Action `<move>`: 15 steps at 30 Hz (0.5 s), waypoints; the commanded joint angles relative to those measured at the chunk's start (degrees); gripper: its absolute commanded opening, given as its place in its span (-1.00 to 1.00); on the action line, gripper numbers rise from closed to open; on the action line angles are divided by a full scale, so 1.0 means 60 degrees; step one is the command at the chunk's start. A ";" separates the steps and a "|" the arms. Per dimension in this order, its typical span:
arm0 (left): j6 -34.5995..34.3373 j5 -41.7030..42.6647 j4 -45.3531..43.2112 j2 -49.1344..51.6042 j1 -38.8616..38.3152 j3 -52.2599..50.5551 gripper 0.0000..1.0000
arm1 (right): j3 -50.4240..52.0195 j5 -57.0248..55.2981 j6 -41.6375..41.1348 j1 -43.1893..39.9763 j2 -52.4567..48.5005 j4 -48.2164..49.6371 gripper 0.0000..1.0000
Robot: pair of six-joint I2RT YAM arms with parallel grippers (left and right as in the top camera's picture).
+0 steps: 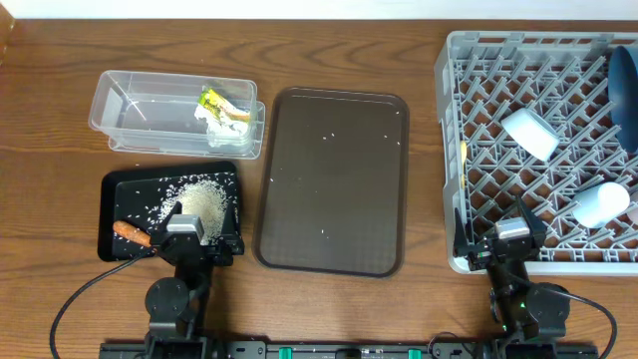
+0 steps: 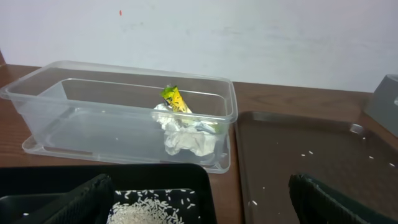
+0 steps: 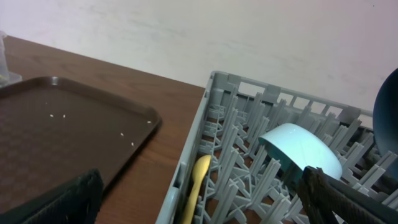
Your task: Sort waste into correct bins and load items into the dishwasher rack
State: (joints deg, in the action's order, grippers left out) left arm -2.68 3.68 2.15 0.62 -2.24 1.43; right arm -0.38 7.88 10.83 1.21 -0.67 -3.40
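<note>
Brown tray (image 1: 332, 179) (nearly bare) leaves open passage between clear tub (image 1: 150, 103) and rack (image 1: 454, 150)

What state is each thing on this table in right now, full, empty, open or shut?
Clear tub: holds tissue and wrapper.
Black bin: holds rice and carrot.
Brown tray: a few stray grains.
Rack: partly loaded.
Blue plate: on edge in rack.
White bowl: tilted in rack.
Light-blue cup: lying in rack.
Spoon: slotted by rack's wall.
Left jaws: open.
Right jaws: open.
</note>
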 commanded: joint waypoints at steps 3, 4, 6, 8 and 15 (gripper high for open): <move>0.0157 0.0237 0.0237 -0.0087 0.0040 -0.0200 0.84 | 0.0011 -0.0058 0.0062 0.0051 0.0062 -0.0044 0.98; 0.0157 0.0237 0.0237 -0.0087 0.0040 -0.0200 0.84 | 0.0011 -0.0058 0.0062 0.0051 0.0062 -0.0044 0.98; 0.0157 0.0237 0.0237 -0.0087 0.0040 -0.0200 0.84 | 0.0011 -0.0058 0.0062 0.0051 0.0062 -0.0044 0.99; 0.0157 0.0237 0.0237 -0.0084 0.0040 -0.0200 0.83 | 0.0011 -0.0058 0.0062 0.0051 0.0062 -0.0044 0.99; 0.0157 0.0237 0.0237 -0.0066 0.0040 -0.0200 0.84 | 0.0011 -0.0058 0.0062 0.0051 0.0062 -0.0044 0.99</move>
State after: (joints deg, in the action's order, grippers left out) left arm -2.68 3.90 2.15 0.62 -2.24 1.43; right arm -0.38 7.86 10.83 1.21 -0.67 -3.40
